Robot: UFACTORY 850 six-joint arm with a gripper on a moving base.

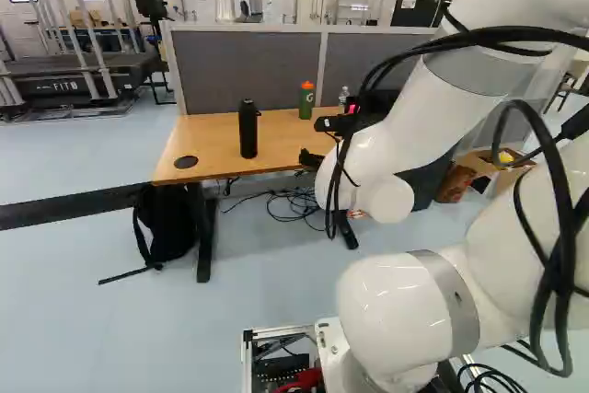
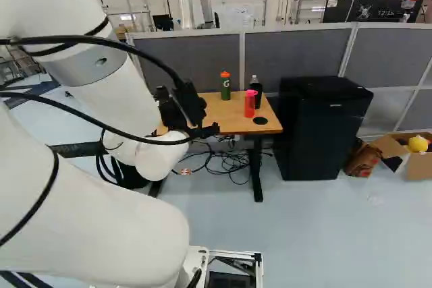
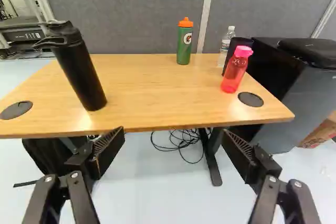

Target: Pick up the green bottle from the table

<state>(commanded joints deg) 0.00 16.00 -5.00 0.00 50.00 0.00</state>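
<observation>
In the left base view my gripper (image 1: 318, 142) is at the near side of the wooden table (image 1: 207, 126). The wrist view shows the gripper (image 3: 174, 132) open, its fingers wide apart and nothing between them, short of the table's near edge. Upright on the far part of the tabletop, ahead of the gap between the fingers, is the green bottle (image 3: 184, 45) with its orange cap. It also shows in the right base view as the green bottle (image 2: 225, 87), clear of the gripper.
A tall black bottle (image 3: 80, 72) stands on the table's left part. On its right part are a pink-red bottle (image 3: 235, 72), a clear bottle (image 3: 227, 43) and a dark cylinder. Grey partitions (image 2: 297, 55) rise behind. A black cabinet (image 2: 320, 126) and boxes are to the right.
</observation>
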